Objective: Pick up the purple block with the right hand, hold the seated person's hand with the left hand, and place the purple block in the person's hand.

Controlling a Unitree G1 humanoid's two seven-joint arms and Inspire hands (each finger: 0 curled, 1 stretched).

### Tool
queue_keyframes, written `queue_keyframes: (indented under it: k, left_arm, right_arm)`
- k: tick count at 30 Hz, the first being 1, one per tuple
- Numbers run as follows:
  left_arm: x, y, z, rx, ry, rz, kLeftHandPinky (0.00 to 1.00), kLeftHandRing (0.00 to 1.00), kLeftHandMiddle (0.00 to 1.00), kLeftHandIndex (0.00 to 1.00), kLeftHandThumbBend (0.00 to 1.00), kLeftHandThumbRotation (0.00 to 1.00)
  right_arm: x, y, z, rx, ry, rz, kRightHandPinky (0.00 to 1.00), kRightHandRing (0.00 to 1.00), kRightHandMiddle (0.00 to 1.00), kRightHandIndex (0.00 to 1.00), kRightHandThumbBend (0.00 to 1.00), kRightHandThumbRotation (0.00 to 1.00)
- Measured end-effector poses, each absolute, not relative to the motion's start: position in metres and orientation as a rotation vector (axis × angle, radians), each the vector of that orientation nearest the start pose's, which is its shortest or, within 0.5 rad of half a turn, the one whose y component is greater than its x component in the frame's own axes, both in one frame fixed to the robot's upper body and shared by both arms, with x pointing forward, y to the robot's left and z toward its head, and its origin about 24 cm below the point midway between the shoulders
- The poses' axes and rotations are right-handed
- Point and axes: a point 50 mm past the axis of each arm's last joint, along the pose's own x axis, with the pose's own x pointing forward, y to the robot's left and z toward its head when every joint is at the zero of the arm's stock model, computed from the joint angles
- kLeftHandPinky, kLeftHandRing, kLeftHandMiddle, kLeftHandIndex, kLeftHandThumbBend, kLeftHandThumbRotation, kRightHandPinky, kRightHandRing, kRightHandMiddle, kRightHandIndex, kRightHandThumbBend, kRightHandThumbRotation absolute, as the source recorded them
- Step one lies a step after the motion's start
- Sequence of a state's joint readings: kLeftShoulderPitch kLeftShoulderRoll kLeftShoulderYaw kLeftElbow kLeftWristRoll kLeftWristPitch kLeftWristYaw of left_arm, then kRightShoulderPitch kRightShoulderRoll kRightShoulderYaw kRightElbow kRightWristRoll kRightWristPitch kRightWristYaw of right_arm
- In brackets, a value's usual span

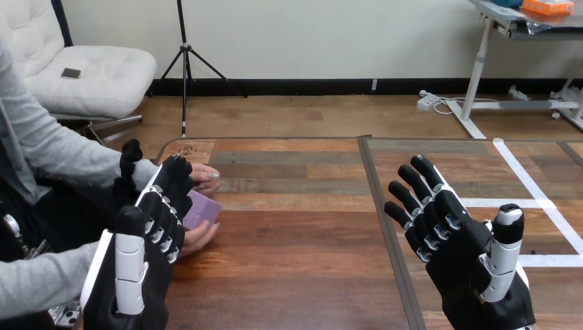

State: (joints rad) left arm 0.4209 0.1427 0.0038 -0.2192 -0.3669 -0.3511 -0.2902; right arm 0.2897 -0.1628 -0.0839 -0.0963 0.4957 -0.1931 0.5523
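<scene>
The purple block (203,209) lies at the table's left edge between the person's two hands. One hand of the person (208,176) rests just above the block and the other (198,238) just below it, both touching it. My left hand (152,227) stands in front of those hands with its fingers (172,180) nearly straight, overlapping the person's upper hand and wrist. None of its fingers visibly curls round them. My right hand (474,254) is raised over the table's right half, open and holding nothing, far from the block.
A dark seam (382,206) splits the wooden table (295,247) into two halves. White tape lines (529,184) mark the right half.
</scene>
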Motion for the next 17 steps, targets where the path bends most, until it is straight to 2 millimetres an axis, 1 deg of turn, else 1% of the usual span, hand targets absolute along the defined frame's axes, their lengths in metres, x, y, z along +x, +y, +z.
queue_keyframes:
  k: [17]
  left_arm:
    - [0.1646, 0.1855, 0.0479, -0.187, -0.204, -0.143, 1.00, 0.95, 0.93, 0.91, 0.78, 1.00]
  right_arm:
    - [0.1857, -0.1965, 0.0346, 0.259, -0.156, 0.355, 1.00, 1.00, 1.00, 1.00, 1.00, 1.00]
